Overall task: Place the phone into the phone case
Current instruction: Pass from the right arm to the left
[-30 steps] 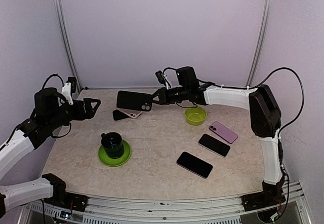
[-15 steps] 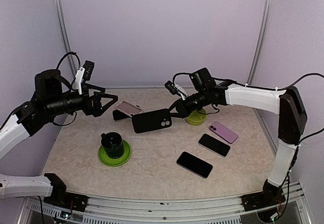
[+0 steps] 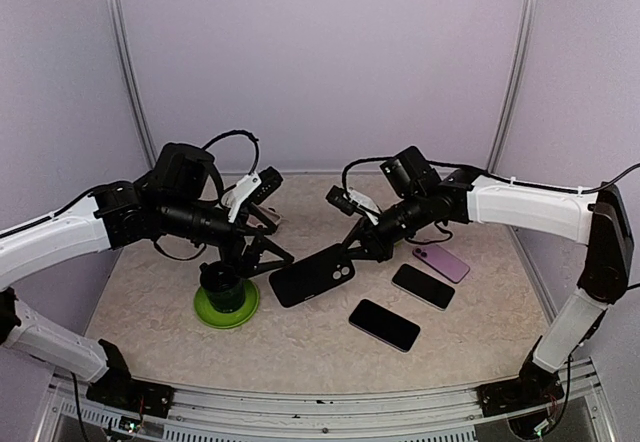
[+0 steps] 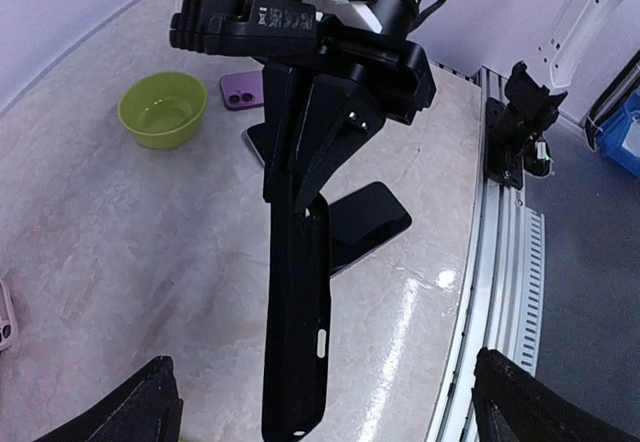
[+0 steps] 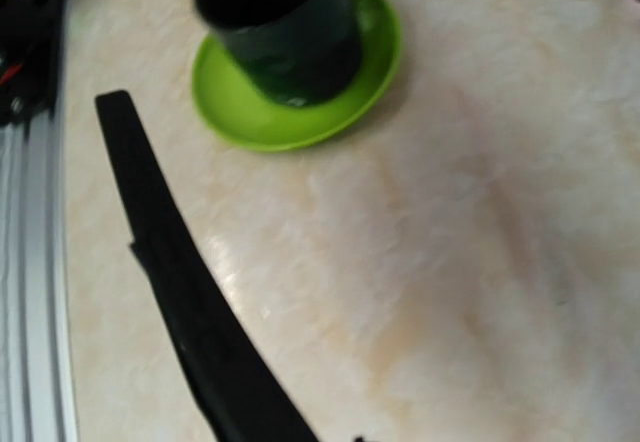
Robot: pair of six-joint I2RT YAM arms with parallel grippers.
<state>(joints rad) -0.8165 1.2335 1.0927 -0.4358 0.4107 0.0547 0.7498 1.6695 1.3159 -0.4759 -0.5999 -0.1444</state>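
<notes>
My right gripper (image 3: 358, 247) is shut on one end of a black phone case (image 3: 312, 275) and holds it in the air over the middle of the table. In the left wrist view the phone case (image 4: 297, 332) shows edge-on between the wide-open fingers of my left gripper (image 4: 320, 387), touching neither. From above, the left gripper (image 3: 268, 260) faces the case's free end. Three phones lie flat on the right: a black phone (image 3: 384, 324), a second black phone (image 3: 423, 286) and a purple phone (image 3: 441, 260). The right wrist view shows the case (image 5: 180, 292) as a dark strip.
A dark green cup (image 3: 221, 282) stands on a lime saucer (image 3: 226, 311) just left of the left gripper. A lime bowl (image 4: 163, 109) sits further back behind the right arm. The table's front rail (image 4: 500, 262) runs close by.
The right arm brought the case from the back forward to the middle. The left arm swung in from the left, and its open fingers now flank the case's free end.
</notes>
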